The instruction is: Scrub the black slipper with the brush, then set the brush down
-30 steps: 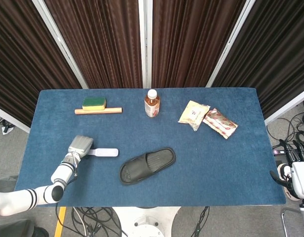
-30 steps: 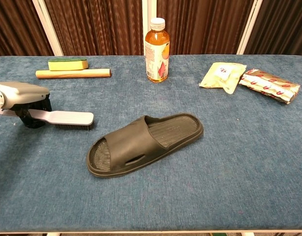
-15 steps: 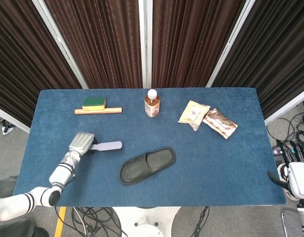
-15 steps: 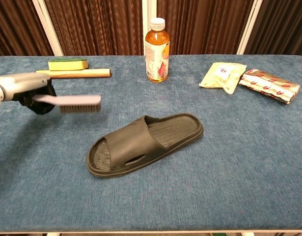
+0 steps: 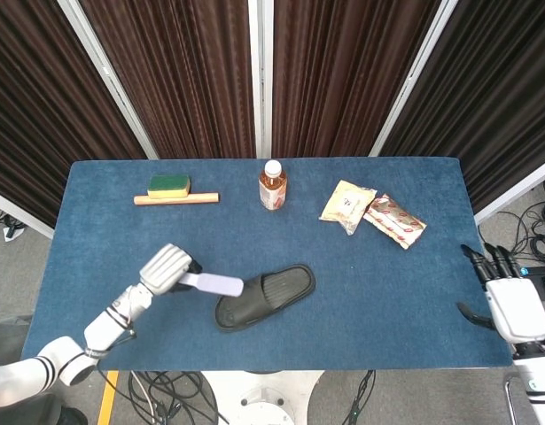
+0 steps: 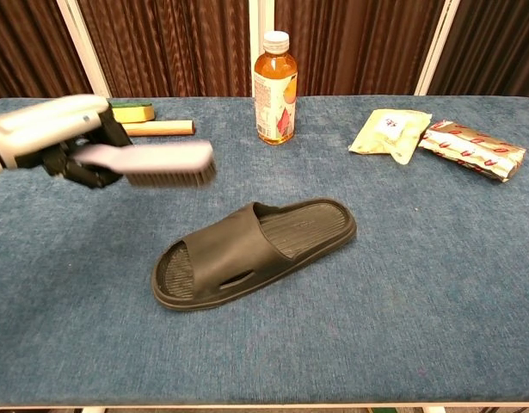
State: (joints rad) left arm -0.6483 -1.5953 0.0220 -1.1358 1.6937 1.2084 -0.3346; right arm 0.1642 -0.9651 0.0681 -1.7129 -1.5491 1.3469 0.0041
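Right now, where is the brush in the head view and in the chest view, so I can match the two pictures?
Head view: the brush is lower left of centre, held by the left hand, its head at the black slipper's left end.
Chest view: the brush is upper left, raised off the table, up and left of the slipper.
Shared landmark: the orange bottle at the back centre.

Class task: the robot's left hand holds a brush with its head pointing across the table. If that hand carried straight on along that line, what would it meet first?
Probably the black slipper: the left hand points the brush at its toe end. Height is unclear; it may pass above.
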